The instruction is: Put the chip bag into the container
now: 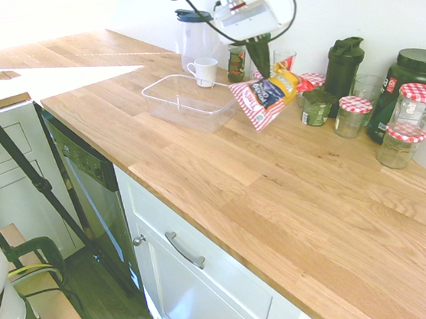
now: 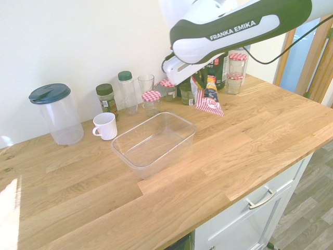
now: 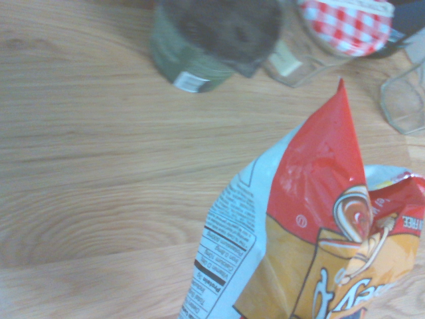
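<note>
- Kitchen worktop (image 1: 293,189) of pale oak is running along a white wall, with white cabinets sitting below it.
- Working outward from the claw (image 1: 262,67): it is clenching the orange-yellow end of the chip bag (image 1: 266,96); the bag is hanging clear of the wood, tilting with its red-and-white striped end lowest.
- In the wrist view the bag (image 3: 312,252) is filling the lower right, with bare wood showing beneath it; so it is being carried in the air, not resting.
- Progress, as I am judging it: the pick-up is done; the carrying across and the letting go are what is remaining.
- The container (image 2: 153,143) is sitting empty on the worktop; the bag is hanging just beside it, toward the jars, and is not yet over its rim.
- The arm (image 2: 234,26) is reaching in from above; its wrist is pointing steeply downward, tipping a little rather than standing plumb.
- Further out: a white mug (image 2: 105,126) is standing just behind the container; a clear jug with a blue lid (image 2: 56,113) is standing near the wall; checked-lid jars (image 1: 415,109) and dark bottles are crowding the wall side.
</note>
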### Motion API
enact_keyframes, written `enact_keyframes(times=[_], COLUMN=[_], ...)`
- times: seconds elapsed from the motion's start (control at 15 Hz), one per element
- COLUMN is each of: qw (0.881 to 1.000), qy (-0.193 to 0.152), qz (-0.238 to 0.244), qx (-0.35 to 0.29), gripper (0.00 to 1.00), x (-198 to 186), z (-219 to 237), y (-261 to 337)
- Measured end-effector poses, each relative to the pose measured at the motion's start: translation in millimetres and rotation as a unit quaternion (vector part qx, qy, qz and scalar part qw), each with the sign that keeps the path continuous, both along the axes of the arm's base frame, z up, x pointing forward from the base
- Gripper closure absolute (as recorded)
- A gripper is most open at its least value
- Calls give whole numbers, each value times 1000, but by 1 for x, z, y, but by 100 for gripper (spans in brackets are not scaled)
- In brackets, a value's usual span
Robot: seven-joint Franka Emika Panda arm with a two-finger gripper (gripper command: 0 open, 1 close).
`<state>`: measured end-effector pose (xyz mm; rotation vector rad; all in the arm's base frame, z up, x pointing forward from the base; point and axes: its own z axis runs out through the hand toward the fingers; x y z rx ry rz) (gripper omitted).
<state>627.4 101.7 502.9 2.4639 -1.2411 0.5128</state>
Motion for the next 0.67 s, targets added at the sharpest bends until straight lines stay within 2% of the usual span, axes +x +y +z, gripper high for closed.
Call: enact_keyframes(times=[0.27,0.53,0.6,0.67], qw=[1000,999,999,999], qy=[3,19,24,28], qz=[16,25,27,27], qx=[-19,-33,-36,-37], gripper=[100,100,0,0], x=[9,34,38,42], z=[1,-45,-58,-69], y=[97,155,166,174])
